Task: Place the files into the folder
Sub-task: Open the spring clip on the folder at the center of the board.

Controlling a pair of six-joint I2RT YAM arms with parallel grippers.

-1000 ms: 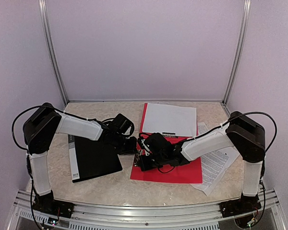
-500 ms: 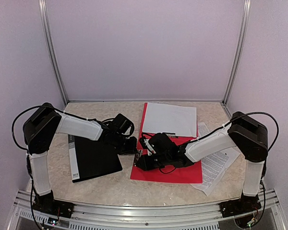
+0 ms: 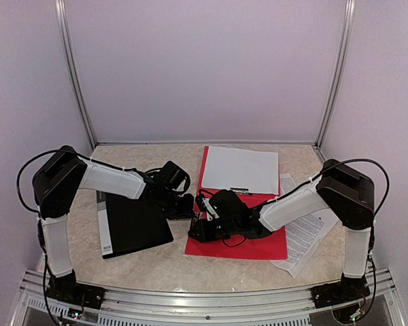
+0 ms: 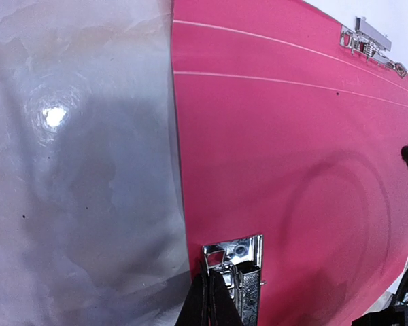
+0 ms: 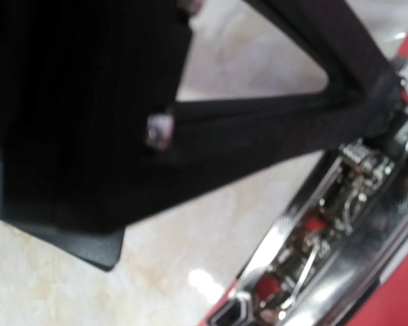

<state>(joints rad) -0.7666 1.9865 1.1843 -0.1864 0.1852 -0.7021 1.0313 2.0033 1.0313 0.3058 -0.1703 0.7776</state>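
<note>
While barely begun: one sheet on open folder, printed files outside; left end effector clenched, right end effector partly open.

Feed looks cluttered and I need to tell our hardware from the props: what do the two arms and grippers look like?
Both match: the left arm and right arm have white sleeved links between boxy black joint housings, with a thin black cable looping off each shoulder. The left gripper and right gripper are black and blocky. No markings show.
</note>
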